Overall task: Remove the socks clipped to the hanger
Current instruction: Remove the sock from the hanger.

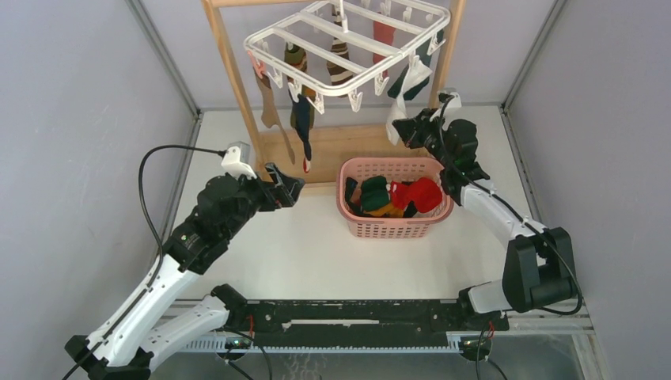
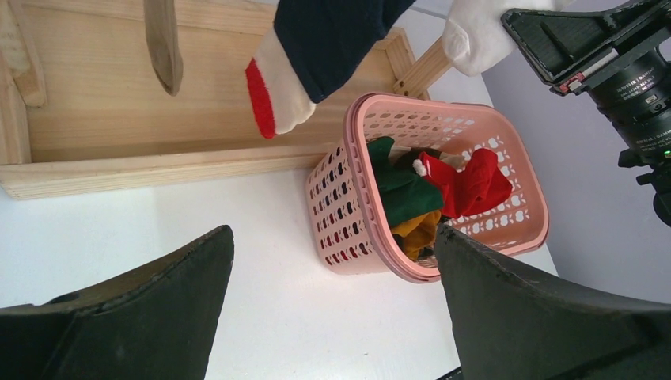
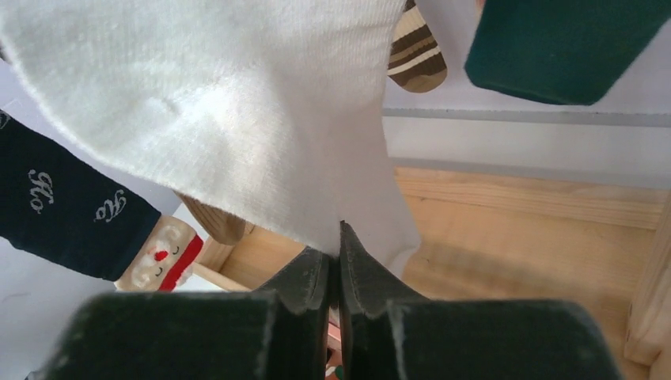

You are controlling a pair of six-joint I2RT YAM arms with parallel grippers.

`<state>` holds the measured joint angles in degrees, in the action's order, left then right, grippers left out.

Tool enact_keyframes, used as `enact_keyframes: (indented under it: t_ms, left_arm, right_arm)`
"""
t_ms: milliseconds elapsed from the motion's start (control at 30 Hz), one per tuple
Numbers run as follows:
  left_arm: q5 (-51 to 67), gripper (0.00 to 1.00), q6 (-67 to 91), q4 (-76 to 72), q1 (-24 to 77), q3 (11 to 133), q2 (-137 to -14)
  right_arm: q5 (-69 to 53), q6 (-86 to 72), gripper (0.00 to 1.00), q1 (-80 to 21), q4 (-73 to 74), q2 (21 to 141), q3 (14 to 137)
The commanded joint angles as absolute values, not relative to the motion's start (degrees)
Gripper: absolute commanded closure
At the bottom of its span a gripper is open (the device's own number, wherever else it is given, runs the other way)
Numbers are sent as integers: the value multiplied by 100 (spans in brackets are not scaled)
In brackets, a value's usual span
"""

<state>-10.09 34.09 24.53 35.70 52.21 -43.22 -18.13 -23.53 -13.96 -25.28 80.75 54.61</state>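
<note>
Several socks (image 1: 301, 119) hang clipped to the white hanger (image 1: 348, 47) at the top view's upper centre. The right hand (image 3: 339, 237) pinches a white sock (image 3: 237, 103) below the hanger's right side. The left hand (image 2: 332, 231), spread and holding nothing, hovers over the table (image 1: 316, 245), left of the pink basket (image 1: 396, 228).

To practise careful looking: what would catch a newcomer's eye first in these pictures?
The white hanger at the top, with socks dangling from its clips. Below it, the right gripper pinches a white sock. A pink basket on the table holds more, red and green.
</note>
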Motion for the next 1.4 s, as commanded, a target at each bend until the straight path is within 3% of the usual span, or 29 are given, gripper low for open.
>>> enact_keyframes:
  t_ms: [0,1367]
  left_arm:
    - [-797,0,3366,2154,3542,5143,-4190]
    - [-421,0,3280,1203,4592,5166,-4465]
  right_arm:
    - [-1819,-2372,89,-1430,-2586,7717,5713]
    - [-926,-1874,92,-3551,-1204,6147,5256]
